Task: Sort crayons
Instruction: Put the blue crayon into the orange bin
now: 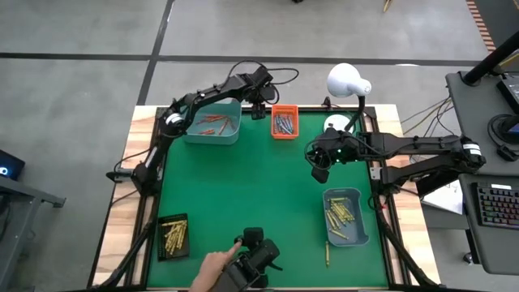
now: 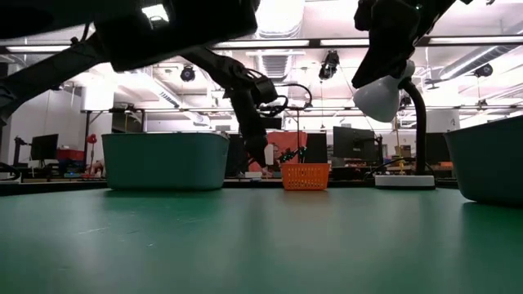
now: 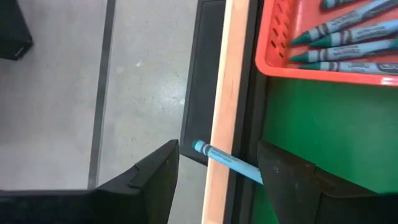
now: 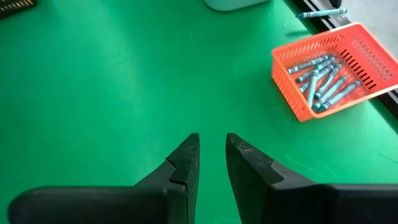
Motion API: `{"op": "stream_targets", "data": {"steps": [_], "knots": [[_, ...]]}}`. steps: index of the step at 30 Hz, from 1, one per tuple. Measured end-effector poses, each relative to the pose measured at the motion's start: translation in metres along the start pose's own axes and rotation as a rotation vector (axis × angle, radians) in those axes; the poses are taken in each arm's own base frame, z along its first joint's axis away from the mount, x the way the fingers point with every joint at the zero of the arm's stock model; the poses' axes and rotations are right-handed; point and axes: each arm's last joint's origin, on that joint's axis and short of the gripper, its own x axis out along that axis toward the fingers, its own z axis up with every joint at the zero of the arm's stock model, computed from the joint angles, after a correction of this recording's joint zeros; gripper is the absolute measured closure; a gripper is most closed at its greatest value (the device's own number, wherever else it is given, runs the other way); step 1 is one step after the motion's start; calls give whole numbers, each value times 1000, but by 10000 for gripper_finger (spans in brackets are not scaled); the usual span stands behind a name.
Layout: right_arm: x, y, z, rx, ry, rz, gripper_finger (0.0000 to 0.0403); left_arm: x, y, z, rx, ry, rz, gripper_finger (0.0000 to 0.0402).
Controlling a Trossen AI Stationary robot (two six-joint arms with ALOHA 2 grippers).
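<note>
A loose blue crayon (image 3: 224,158) lies slanted over the table's far edge strip (image 3: 219,93), beside the orange basket (image 1: 284,122) of blue crayons (image 3: 348,37). My left gripper (image 3: 217,149) hangs open over it, one finger on either side; the crayon's rear end is hidden behind one finger. In the high view the left gripper (image 1: 258,104) is at the far edge, between the basket and a teal bin (image 1: 212,123) of orange-red crayons. My right gripper (image 4: 212,140) hovers over bare green mat at the right (image 1: 319,166), fingers a narrow gap apart, holding nothing.
A teal bin (image 1: 345,215) of yellow crayons stands near right, with one yellow crayon (image 1: 328,253) loose beside it. A black tray (image 1: 173,235) of yellow crayons sits near left. A white lamp (image 1: 349,81) stands at the far right. A person's hand (image 1: 215,268) holds a dark device at the near edge.
</note>
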Motion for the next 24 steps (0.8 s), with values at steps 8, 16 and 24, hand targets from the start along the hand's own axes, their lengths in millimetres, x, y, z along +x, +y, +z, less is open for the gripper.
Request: {"op": "stream_targets", "data": {"steps": [8, 16, 24], "knots": [[0, 0, 0, 9, -5, 1, 325, 9, 2, -6, -39, 32, -6, 201], [0, 0, 0, 12, -5, 0, 328, 10, 10, -12, -163, 34, 9, 201], [0, -1, 1, 12, -11, -26, 331, 13, 7, -11, -168, 18, -26, 201]]}}
